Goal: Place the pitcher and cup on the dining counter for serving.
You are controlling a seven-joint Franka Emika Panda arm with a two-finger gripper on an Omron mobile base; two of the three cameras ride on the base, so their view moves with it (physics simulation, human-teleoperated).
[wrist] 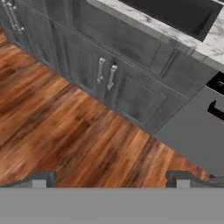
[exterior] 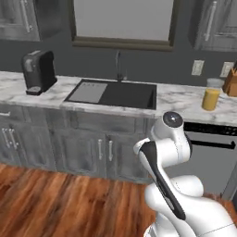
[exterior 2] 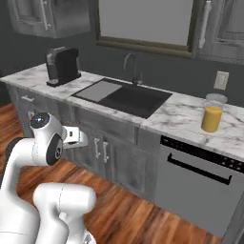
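Looking at the right side of both base views, you see the pitcher (exterior 2: 212, 113) standing on the tabletop (exterior 2: 181, 116), waiting. Your gripper (wrist: 111, 178) is spread wide, holding nothing, aimed at the floor (wrist: 65, 131).

The pitcher (exterior 2: 212, 112) is clear glass, orange-yellow in its lower part. The counter (exterior 2: 187, 119) is white marble with grey veins. The sink (exterior: 112, 93) is black, with a paler grey panel on its left side. The coffee machine (exterior: 39, 72) is black. The cabinets (wrist: 109, 78) are dark grey with a streaked, weathered grain and silver handles. The floor (wrist: 65, 135) is reddish-brown wood with darker and lighter planks. The dishwasher (exterior 2: 195, 183) is grey with a black handle and top strip. The wall (exterior: 157, 65) is dark grey, with white outlets (exterior: 197, 67). The knife block (exterior: 230, 82) is brown.
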